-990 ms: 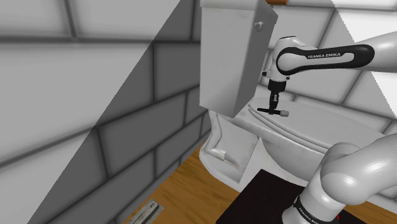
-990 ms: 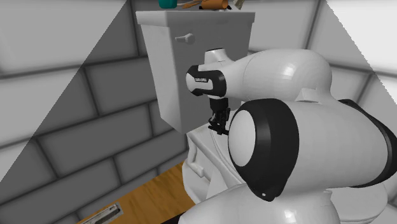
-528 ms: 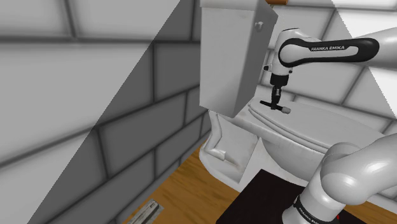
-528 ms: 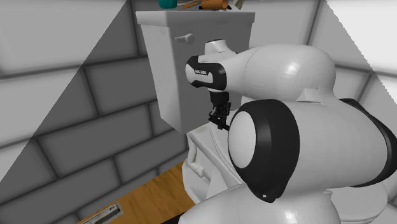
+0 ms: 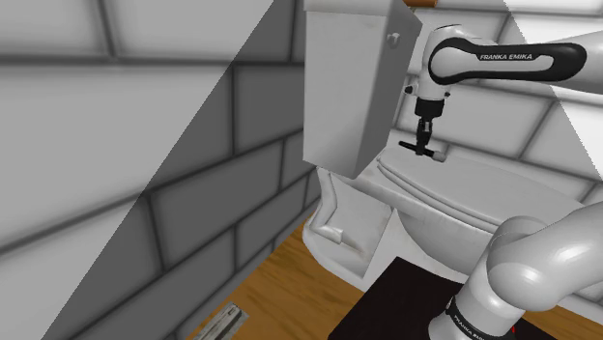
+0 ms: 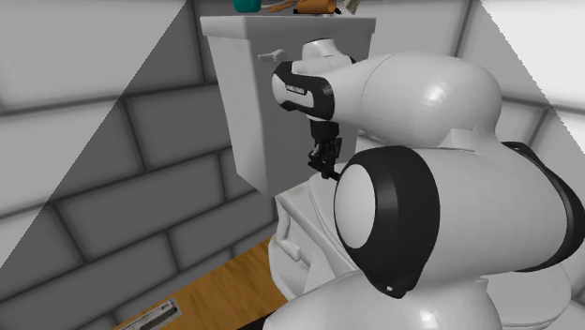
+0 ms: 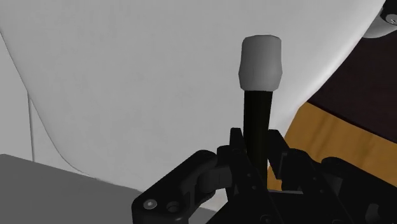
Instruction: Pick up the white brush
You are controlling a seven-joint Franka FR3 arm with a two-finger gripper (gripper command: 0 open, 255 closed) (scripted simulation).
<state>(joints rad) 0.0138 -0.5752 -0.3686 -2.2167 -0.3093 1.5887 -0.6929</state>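
The brush has a thin black handle and a pale grey-white head. My gripper is shut on the black handle, one finger on each side. In the shoulder view the brush hangs level under the gripper, a little above the white toilet lid and just in front of the tank. In the second exterior view the gripper shows beside the tank, partly hidden behind the arm's elbow.
Small teal and orange items sit on top of the tank. The toilet bowl stands on a wooden floor where a metallic object lies. Grey tiled walls close in behind, and the black stand is below.
The gripper has risen with the brush clasped in it, lifting it off the toilet lid and up alongside the tank. The wrist now sits higher and farther toward the shoulder view's right.
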